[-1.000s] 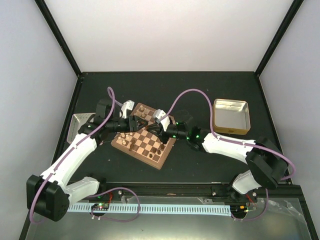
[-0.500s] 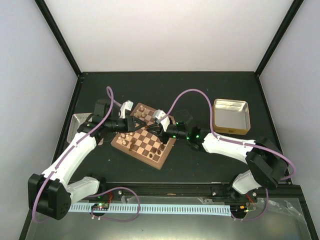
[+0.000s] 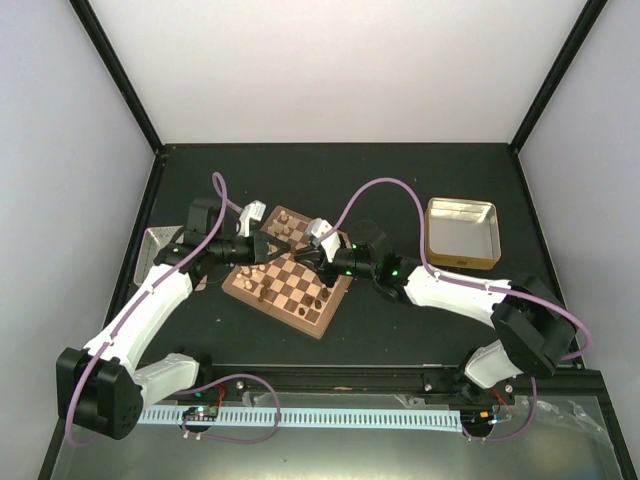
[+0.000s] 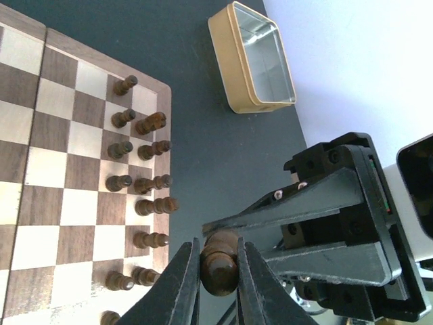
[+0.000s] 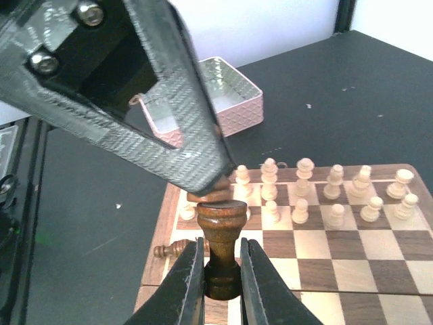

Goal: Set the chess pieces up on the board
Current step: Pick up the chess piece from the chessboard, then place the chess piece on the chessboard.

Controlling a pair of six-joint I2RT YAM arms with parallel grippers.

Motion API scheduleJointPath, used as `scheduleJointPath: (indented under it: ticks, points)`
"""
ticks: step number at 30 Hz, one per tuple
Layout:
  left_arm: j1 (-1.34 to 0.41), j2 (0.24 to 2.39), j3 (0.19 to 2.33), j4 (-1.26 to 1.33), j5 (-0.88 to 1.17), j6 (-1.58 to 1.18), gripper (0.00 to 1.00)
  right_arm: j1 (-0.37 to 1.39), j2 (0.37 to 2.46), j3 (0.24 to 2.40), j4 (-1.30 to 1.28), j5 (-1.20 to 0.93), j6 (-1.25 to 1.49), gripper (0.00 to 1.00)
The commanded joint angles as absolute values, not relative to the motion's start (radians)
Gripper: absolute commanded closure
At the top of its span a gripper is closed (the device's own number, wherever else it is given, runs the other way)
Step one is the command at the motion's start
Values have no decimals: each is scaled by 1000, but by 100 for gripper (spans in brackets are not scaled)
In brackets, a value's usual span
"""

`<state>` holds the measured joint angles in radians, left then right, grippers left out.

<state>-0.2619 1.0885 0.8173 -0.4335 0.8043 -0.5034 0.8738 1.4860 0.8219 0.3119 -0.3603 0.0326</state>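
- Grips one dark piece (image 4: 219, 269) in the left hand (image 4: 218, 247), jaws narrow and pressed to both sides of its rounded end.
- Clamps the same piece in the right hand (image 5: 221, 245), jaws narrow around the stem just under the collar.
- Meets tip to tip: left fingers (image 5: 196, 159) reaching down onto the top of the piece, seen from the right wrist.
- Held between both hands over the middle of the board (image 4: 40, 203), as the top view shows; upright in the right wrist view.
- On the board: dark pieces (image 4: 145, 183) in two ragged rows along the edge facing the gold tray (image 4: 230, 74); cream pieces (image 5: 331, 196) in two rows along the opposite edge.
- One more dark man (image 5: 169, 250) on its side on the board's border, just beside the right hand.
- Gold tray on the tabletop (image 3: 400, 180), well apart from the board, with its shiny floor showing.
- Silver tray (image 5: 237, 115) beyond the cream rows, near the board; contents cannot be told.
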Motion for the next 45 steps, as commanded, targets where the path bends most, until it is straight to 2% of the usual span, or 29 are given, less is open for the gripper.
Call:
scheduleJointPath:
  ticks: [1, 9, 15, 26, 33, 45]
  points:
    - [-255, 1066, 827, -452, 707, -463, 96, 864, 1474, 801, 332, -215, 78, 99]
    - [-326, 1039, 801, -488, 460, -444, 95, 788, 1379, 737, 267, 108, 295, 99]
    - [-519, 1120, 794, -474, 221, -454, 94, 772, 1279, 726, 195, 233, 350, 98]
    - [-728, 1451, 880, -413, 110, -426, 92, 733, 1221, 700, 167, 205, 397, 98]
    - [-740, 1563, 932, -398, 98, -397, 92, 722, 1205, 694, 153, 197, 398, 98]
    - [-741, 1633, 959, -403, 83, -372, 88, 714, 1210, 691, 149, 180, 407, 98]
